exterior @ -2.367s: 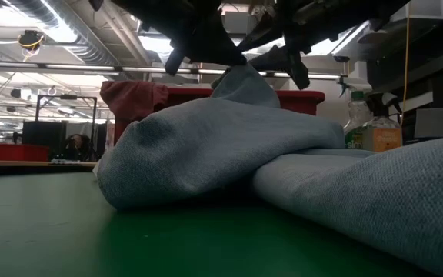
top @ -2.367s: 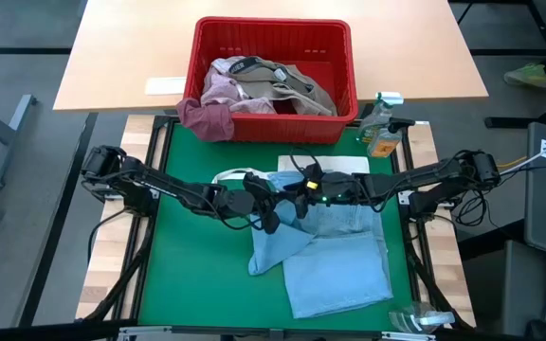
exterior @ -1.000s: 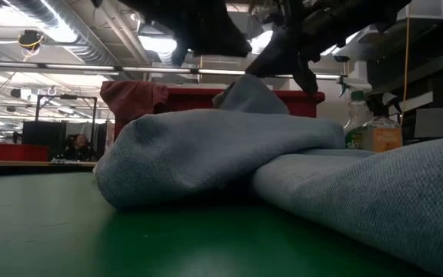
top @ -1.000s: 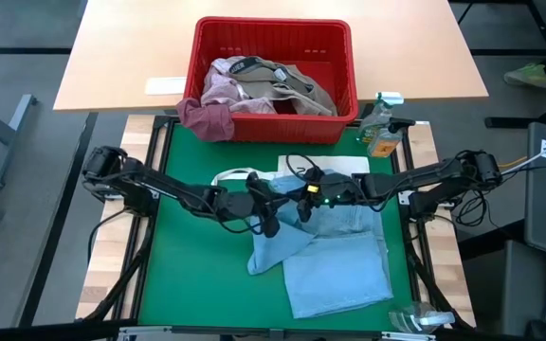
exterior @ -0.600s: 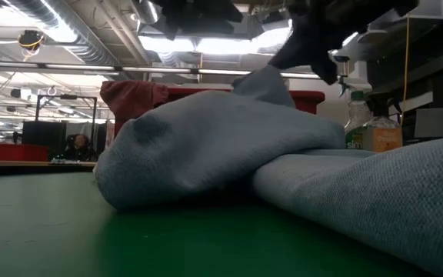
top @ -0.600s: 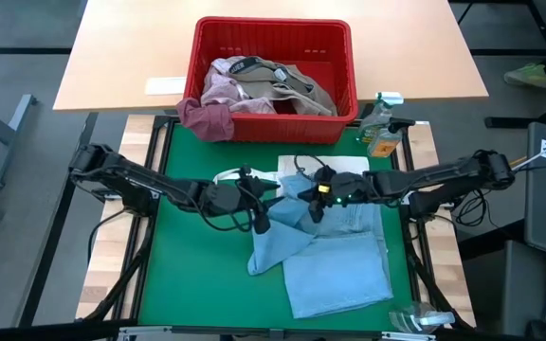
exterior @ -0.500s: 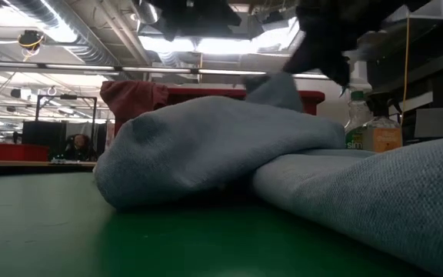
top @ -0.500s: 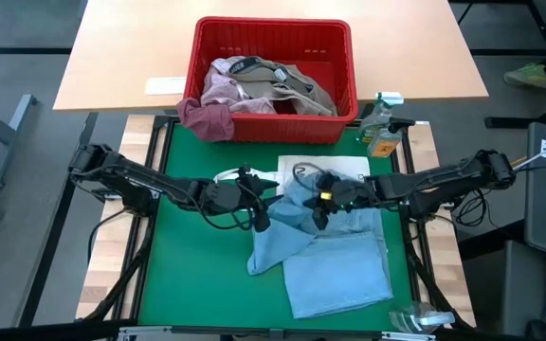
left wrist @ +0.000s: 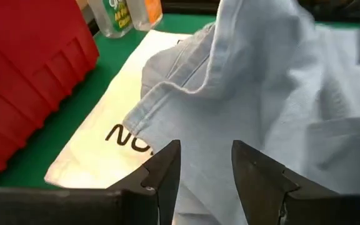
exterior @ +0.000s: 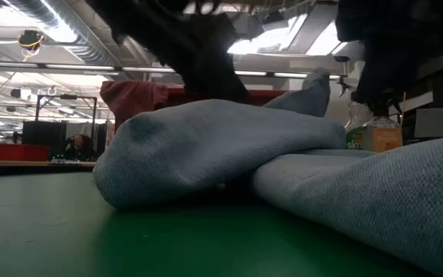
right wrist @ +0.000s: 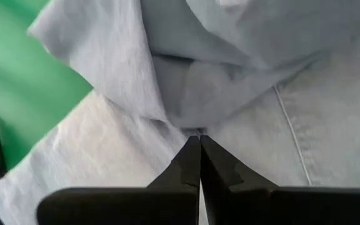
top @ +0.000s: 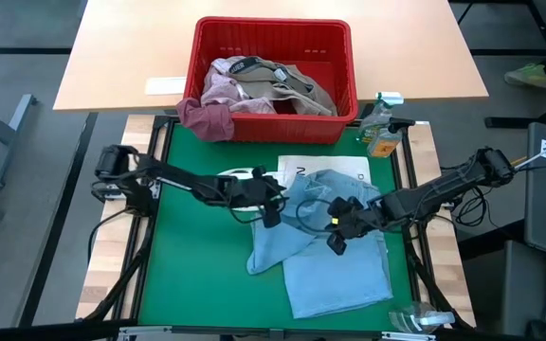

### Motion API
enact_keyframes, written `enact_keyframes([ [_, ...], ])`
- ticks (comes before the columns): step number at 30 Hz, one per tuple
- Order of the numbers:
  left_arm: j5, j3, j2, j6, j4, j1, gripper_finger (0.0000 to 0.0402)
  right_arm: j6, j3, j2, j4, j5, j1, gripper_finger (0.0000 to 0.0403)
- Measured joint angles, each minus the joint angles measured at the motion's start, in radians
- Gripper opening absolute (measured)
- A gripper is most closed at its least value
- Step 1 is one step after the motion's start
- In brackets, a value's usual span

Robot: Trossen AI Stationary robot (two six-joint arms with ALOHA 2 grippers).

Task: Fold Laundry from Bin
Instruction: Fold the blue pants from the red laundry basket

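Our left gripper (top: 271, 210), jaws apart and holding nothing, hovers at the light blue garment's (top: 335, 256) edge nearest the red bin (top: 273, 34); our right gripper (top: 336, 238), pressed together, hovers over the garment's middle, farther from that bin.

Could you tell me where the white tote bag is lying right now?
In the high view the white tote bag lies flat on the green mat, just in front of the red bin, with the light blue garment covering its near part.
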Motion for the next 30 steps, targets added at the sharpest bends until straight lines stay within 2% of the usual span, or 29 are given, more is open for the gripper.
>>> enact_keyframes([
  [5,0.017,-0.002,0.077,0.075,0.144,0.045,0.0136,0.002,0.0,0.0,-0.024,0.0,-0.003,0.0001],
  [8,0.081,-0.002,0.11,0.076,0.221,0.067,0.0136,0.012,0.0,0.0,-0.036,0.007,-0.003,0.0001],
  [13,0.161,-0.002,0.124,0.072,0.221,0.067,0.0136,0.051,0.0,-0.025,-0.059,-0.009,-0.003,0.0001],
  [16,0.155,-0.002,0.123,0.077,0.214,0.054,0.0136,0.05,0.0,-0.039,-0.085,0.021,-0.003,0.0001],
  [19,0.107,-0.002,0.108,0.068,0.203,0.041,0.0135,0.049,0.0,-0.039,-0.086,0.041,-0.003,0.0001],
  [25,0.061,-0.002,0.025,0.102,0.126,0.031,0.0115,0.05,0.0,-0.039,-0.084,0.044,-0.004,0.0001],
  [30,0.078,-0.002,-0.002,0.097,0.114,0.028,0.0097,0.05,0.0,-0.039,-0.08,0.043,-0.004,0.0041],
])
